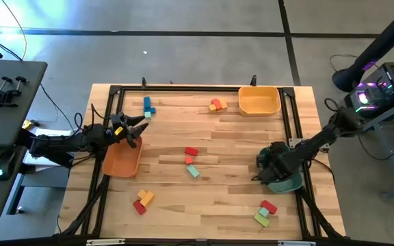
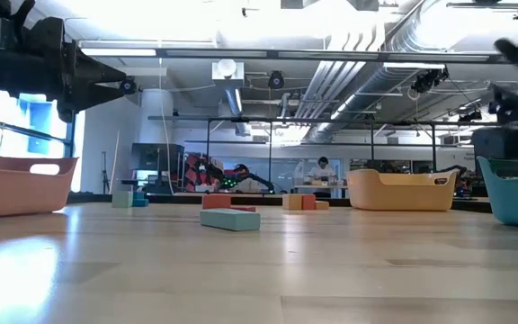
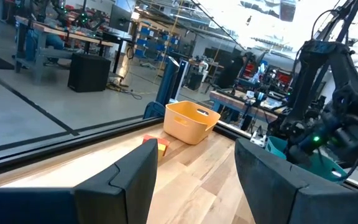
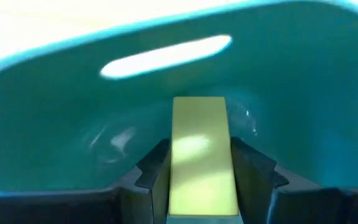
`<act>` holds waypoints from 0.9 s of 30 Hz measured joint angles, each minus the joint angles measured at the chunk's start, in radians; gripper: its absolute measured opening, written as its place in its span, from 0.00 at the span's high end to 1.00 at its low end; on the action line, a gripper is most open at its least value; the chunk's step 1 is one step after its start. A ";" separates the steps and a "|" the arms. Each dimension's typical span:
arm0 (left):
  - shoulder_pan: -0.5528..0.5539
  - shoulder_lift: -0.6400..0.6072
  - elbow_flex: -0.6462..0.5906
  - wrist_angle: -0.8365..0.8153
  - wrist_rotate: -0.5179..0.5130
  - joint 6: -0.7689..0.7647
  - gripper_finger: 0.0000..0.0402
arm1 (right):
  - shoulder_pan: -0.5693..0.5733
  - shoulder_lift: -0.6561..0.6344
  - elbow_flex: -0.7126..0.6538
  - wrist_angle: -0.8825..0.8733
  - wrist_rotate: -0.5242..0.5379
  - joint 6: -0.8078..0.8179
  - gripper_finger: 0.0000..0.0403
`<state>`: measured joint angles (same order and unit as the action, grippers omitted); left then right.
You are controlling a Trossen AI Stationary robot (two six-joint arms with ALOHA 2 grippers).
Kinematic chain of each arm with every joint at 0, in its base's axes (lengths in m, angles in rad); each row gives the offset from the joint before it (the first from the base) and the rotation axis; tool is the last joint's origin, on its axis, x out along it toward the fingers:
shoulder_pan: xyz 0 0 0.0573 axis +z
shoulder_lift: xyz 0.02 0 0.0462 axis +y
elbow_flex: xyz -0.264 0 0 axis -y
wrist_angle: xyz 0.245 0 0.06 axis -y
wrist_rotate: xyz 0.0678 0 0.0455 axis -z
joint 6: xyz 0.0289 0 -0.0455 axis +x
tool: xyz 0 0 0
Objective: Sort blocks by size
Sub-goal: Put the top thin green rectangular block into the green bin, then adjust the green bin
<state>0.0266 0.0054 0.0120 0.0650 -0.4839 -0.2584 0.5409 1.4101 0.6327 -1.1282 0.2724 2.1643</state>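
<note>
No readable writing shows. 3 bins stand on the desk (image 1: 217, 205): orange bin (image 1: 122, 164), yellow bin (image 1: 259, 101), teal bin (image 1: 286, 183). The right tool (image 4: 201, 180) grips 1 light green bar (image 4: 201, 155) inside the teal bin. The left tool (image 1: 132, 130) hangs open and empty above the orange bin. Other blocks (image 1: 191, 162) lie scattered on the desk

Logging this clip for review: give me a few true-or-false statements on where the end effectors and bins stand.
1. The right end effector grips a light green bar inside the teal bin. True.
2. The left end effector holds a red block. False: its fingers are open and empty.
3. The left end effector hovers over the orange bin. True.
4. The yellow bin sits at the table's near left corner. False: it is at the far right.
</note>
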 joint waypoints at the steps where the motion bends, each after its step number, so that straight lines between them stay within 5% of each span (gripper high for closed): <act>1: 0.000 0.001 0.000 0.000 0.000 0.000 0.50 | -0.014 0.018 0.000 0.000 -0.020 -0.013 0.68; 11: 0.000 0.001 0.000 0.000 0.000 0.000 0.50 | -0.062 0.101 0.002 0.006 -0.077 -0.074 0.67; 18: 0.000 0.001 0.000 0.000 -0.001 0.000 0.50 | -0.016 0.065 0.019 -0.002 -0.090 -0.097 0.30; 27: 0.000 0.001 0.000 0.000 -0.001 -0.002 0.50 | 0.049 0.007 0.128 -0.181 -0.045 -0.019 0.28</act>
<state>0.0269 0.0063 0.0120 0.0654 -0.4847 -0.2607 0.5898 1.4176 0.7611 -1.3092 0.2273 2.1456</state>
